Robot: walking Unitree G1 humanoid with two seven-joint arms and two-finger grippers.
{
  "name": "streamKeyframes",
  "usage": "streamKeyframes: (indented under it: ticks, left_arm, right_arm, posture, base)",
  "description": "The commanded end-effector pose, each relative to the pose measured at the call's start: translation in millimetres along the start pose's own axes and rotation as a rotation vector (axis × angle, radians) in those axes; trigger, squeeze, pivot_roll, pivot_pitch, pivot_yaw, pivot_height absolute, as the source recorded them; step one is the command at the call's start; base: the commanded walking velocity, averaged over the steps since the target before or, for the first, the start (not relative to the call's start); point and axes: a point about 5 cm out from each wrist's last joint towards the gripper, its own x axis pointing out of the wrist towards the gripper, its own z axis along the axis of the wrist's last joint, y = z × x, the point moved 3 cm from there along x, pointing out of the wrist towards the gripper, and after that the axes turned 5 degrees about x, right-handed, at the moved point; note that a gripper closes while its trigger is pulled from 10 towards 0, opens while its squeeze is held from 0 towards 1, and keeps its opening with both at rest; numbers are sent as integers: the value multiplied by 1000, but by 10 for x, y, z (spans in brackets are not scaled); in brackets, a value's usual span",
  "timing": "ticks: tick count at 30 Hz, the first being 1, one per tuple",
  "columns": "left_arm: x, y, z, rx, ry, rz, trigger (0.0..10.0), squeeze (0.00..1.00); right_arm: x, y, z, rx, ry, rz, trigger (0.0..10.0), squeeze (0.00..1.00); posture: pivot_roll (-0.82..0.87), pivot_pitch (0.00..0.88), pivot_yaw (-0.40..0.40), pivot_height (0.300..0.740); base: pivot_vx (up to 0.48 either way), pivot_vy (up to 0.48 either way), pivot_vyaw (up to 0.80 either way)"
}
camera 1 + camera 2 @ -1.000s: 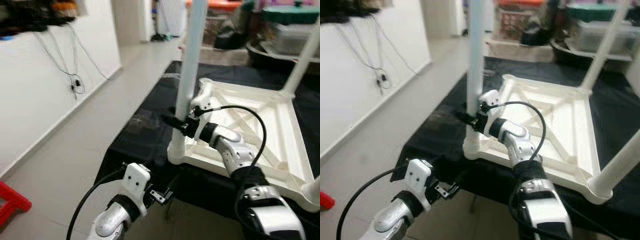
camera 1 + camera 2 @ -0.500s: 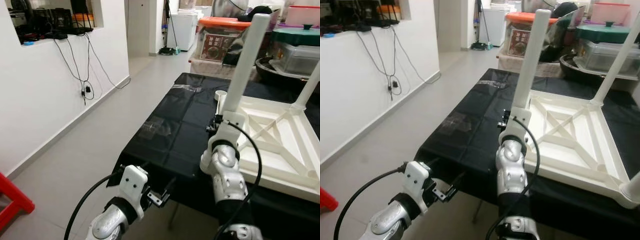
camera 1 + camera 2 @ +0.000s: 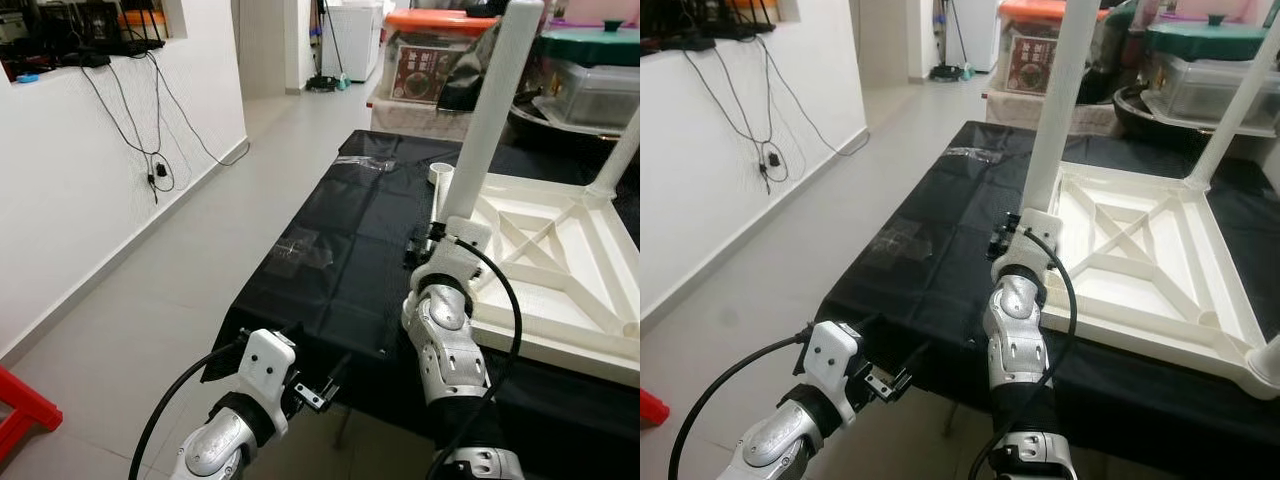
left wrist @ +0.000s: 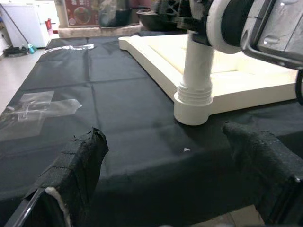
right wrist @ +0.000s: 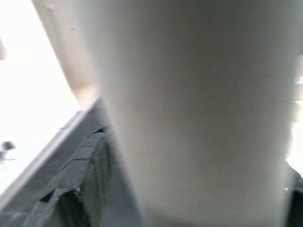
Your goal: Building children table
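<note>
White children's table [image 3: 1140, 250] lay upside down on the black-covered tabletop [image 3: 340, 250], its frame flat on the cloth; 1 leg [image 3: 490, 110] stood upright in the near-left corner socket, a 2nd leg [image 3: 1238, 110] rose at the far corner, a 3rd socket with leg base sat at the near-right corner [image 3: 1265, 365].

Right pincer [image 3: 425, 240] was at the base of the near-left leg, wrist pressed close to it; right wrist view showed the leg [image 5: 189, 109] blurred and very close between the dark fingers [image 5: 80, 189]; appeared to pinch the leg, contact itself not clear.

Left pincer [image 3: 325, 385] hung low, off the near edge of the tabletop, fingers spread; left wrist view showed both taped fingers [image 4: 71, 175] apart, nothing between them, pointing across the cloth toward the leg socket [image 4: 193, 106].

A clear plastic scrap [image 3: 305, 250] lay on the cloth, well apart from the table; storage bins [image 3: 440, 60] stood beyond the tabletop.
</note>
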Motion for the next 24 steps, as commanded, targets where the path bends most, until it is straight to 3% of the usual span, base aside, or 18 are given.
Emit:
streamKeyframes:
  ticks: [1, 2, 3, 5, 8, 9, 10, 11, 13, 14, 17, 21, 24]
  left_arm:
    - [-3, -4, -40, -6, 13, -4, 10000, 0]
    - [4, -7, -42, -7, 14, -7, 10000, 0]
    - [4, -7, -42, -7, 14, -7, 10000, 0]
    - [12, -6, -45, -8, 14, -9, 10000, 0]
    - [17, -8, -44, -7, 13, -10, 10000, 0]
    - [21, -6, -44, -7, 13, -11, 10000, 0]
    - [21, -6, -44, -7, 13, -11, 10000, 0]
    - [23, -5, -45, -6, 13, -10, 10000, 0]
    - [23, -5, -45, -6, 13, -10, 10000, 0]
    - [26, -11, -45, -5, 12, -12, 10000, 0]
    - [29, -14, -46, -5, 12, -11, 10000, 0]
    - [26, -16, -24, -4, 3, -1, 10000, 0]
    - [23, -19, -21, -5, 2, -2, 10000, 0]
  right_arm:
    - [34, 230, 70, 45, -15, 195, 10000, 0]
    - [23, 299, 73, 69, 49, 469, 10000, 0]
    - [23, 299, 73, 69, 49, 469, 10000, 0]
    - [-15, 290, 23, 68, 148, 655, 10000, 0]
    - [-41, 274, 13, 76, 203, 752, 10000, 0]
    - [-79, 277, 13, 58, 245, 866, 10000, 0]
    - [-79, 277, 13, 58, 245, 866, 10000, 0]
    - [-118, 287, -1, 41, 290, 973, 10000, 0]
    - [-118, 287, -1, 41, 290, 973, 10000, 0]
    - [-136, 318, -34, 1, 338, 1065, 10000, 0]
    - [-132, 368, -45, -20, 365, 1126, 10000, 0]
    - [-169, 588, 2, -32, 397, 1308, 10000, 0]
    - [-207, 598, -6, -32, 414, 1358, 10000, 0]
  posture:
    - [114, 34, -28, 740]
    - [115, 34, -28, 740]
    - [115, 34, -28, 740]
    - [114, 33, -27, 740]
    - [112, 31, -27, 740]
    - [114, 32, -27, 740]
    - [114, 32, -27, 740]
    - [110, 33, -25, 740]
    - [110, 33, -25, 740]
    - [116, 30, -29, 740]
    - [124, 29, -35, 740]
    - [138, 32, -45, 740]
    - [134, 33, -45, 740]
  base:
    - [0, 0, 0]
    - [0, 0, 0]
    - [0, 0, 0]
    - [0, 0, 0]
    - [0, 0, 0]
    - [0, 0, 0]
    - [0, 0, 0]
    - [0, 0, 0]
    - [0, 0, 0]
    - [0, 0, 0]
    - [0, 0, 0]
    - [0, 0, 0]
    - [0, 0, 0]
